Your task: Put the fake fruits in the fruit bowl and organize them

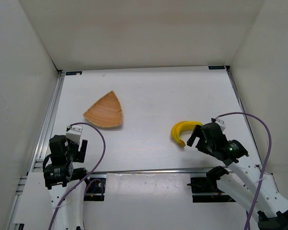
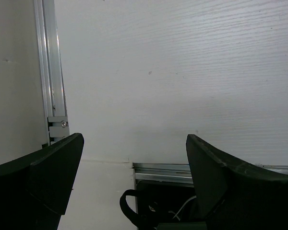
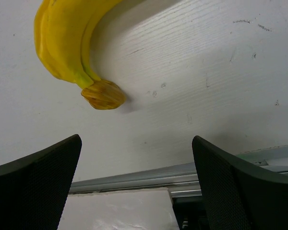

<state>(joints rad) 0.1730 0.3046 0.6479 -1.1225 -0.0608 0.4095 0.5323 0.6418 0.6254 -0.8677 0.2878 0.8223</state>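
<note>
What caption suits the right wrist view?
Open right gripper faces the yellow banana lying on the white table, nothing held yet.

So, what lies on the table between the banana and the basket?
Nothing; the overhead view shows only bare white table between the banana and the basket.

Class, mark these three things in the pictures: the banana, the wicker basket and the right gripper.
banana [image 1: 177,130]: top view, on the bend of its yellow body.
wicker basket [image 1: 104,113]: top view, on its bare woven inside.
right gripper [image 1: 194,135]: top view, midway between its open fingertips.
</note>
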